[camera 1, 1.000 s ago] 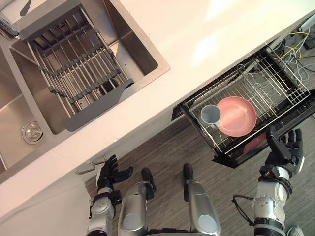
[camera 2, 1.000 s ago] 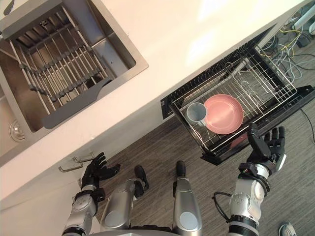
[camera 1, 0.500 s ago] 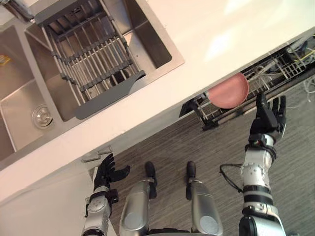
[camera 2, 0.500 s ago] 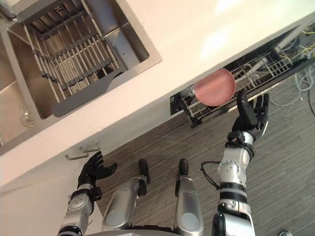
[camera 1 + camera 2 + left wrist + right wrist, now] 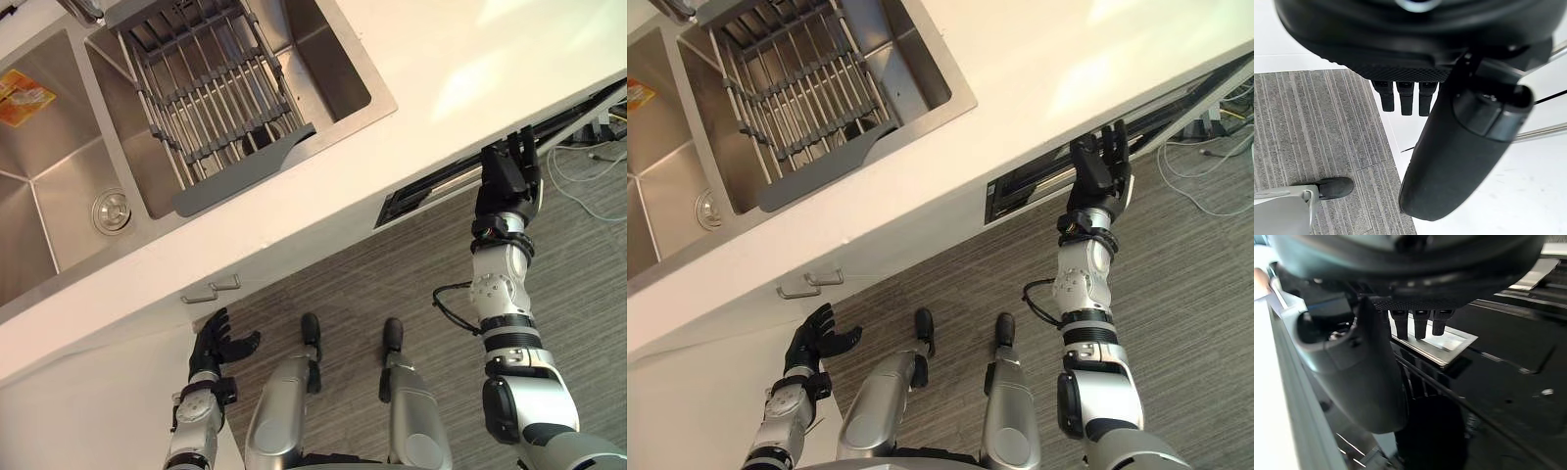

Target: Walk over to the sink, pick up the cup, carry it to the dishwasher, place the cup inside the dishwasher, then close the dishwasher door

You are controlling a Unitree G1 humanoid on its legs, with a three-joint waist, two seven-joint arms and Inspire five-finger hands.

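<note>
The table is plain white, and the sink in it is brushed steel-grey. An orange-and-yellow scrap lies in one basin and a dark grey rack with silvery bars sits in the other. The floor is grey with fine streaked plank lines, the dishwasher shows as a black strip, and the left hand and right hand are black.

Dishwasher door almost fully shut

grey plank floor; white counter, glare patches
</note>
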